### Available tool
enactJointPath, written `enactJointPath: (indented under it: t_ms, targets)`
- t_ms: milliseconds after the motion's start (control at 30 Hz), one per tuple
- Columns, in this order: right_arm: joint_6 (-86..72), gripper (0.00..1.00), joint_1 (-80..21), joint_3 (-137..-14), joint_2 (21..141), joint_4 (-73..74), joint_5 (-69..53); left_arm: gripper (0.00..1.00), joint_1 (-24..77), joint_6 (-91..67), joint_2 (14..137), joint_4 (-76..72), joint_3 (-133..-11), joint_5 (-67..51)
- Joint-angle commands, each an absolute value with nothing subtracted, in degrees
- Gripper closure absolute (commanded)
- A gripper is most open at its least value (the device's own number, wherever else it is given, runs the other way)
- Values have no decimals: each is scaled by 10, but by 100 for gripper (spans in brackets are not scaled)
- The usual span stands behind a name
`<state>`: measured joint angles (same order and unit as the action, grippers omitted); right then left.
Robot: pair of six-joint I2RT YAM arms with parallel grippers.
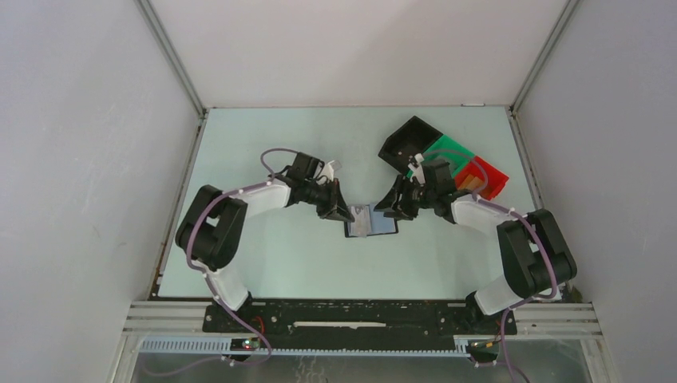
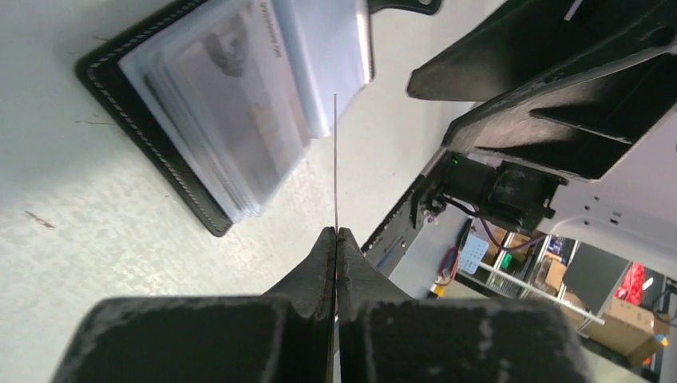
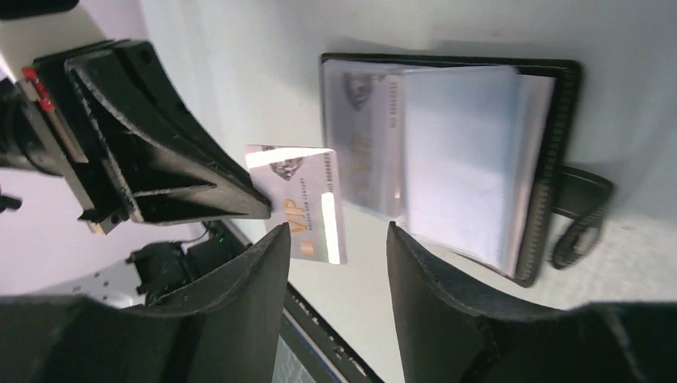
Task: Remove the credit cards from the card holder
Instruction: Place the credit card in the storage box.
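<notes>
The card holder [image 1: 375, 224] lies open on the pale table between my two grippers, its black closure tab [image 3: 580, 215] sticking out of one edge. Pale grey credit cards [image 2: 231, 112] sit in its clear sleeves [image 3: 455, 152]. My left gripper [image 2: 336, 231] is shut on one credit card, which shows edge-on as a thin line [image 2: 335, 159]. In the right wrist view that card [image 3: 307, 203] has orange lettering and hangs clear of the holder, at the left gripper's fingertips [image 3: 239, 203]. My right gripper [image 3: 337, 235] is open just to the right of the card, with nothing between its fingers.
A black open bin [image 1: 409, 144] stands at the back right. Beside it are a green tray [image 1: 445, 153] and a red tray [image 1: 488, 180] with an orange-tan piece [image 1: 471, 182]. The arms' black mounting rail [image 1: 359, 315] runs along the near edge. White walls enclose the table.
</notes>
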<state>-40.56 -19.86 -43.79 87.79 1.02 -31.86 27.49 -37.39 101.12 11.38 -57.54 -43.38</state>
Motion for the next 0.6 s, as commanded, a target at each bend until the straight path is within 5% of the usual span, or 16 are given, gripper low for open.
enactJointPath:
  t_ms: [0,567]
  targets:
    - [-400,42,-197,-425,866,-75,-439,100,273,-352,959,108,-570,-493]
    - [-444,42,-213,-415,872,-193,-556,100,257,-447,938,-18,-578,-587]
